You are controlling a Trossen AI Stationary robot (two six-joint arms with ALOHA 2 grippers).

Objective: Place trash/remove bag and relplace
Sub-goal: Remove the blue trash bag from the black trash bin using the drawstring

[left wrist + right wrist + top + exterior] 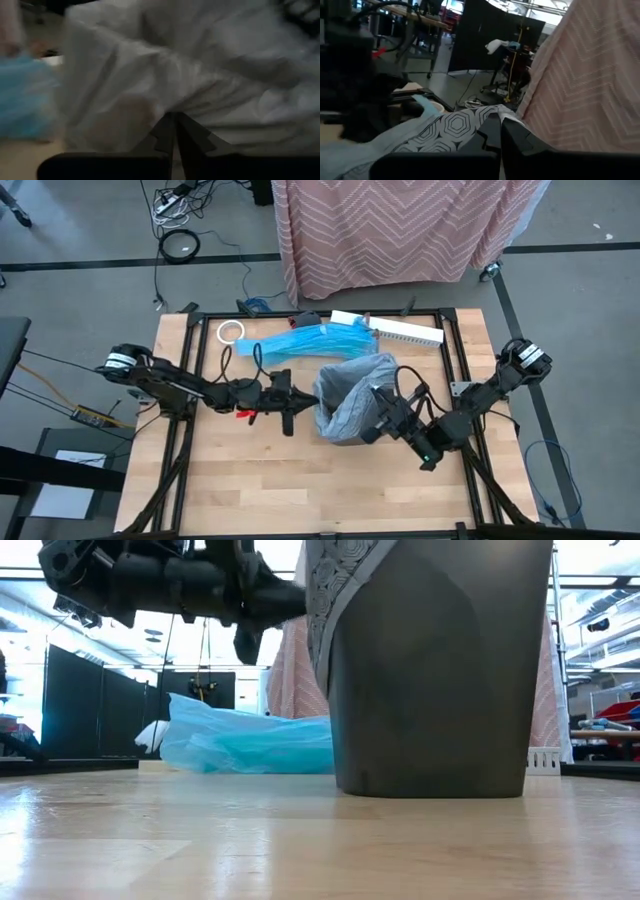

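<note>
The grey translucent bag sits crumpled over a dark grey bin at mid-table; its hexagon-printed edge hangs over the bin's rim. My left gripper is at the bag's left side, shut on it. My right gripper is at the bag's right side, also shut on it. Both point level. The trash is out of view. My left gripper pinches a gathered fold of the bag's left side between its two fingertips, coming level from the table's left. Wrinkles run together at the fingertips. My right gripper pinches the bag's upper edge on the right side, coming level from the near right; the printed film spreads away from its fingers.
A bright blue plastic bag lies behind the bin, toward the far edge. A white tape roll sits at the far left, a white rack at the far right. The near half of the wooden table is bare.
</note>
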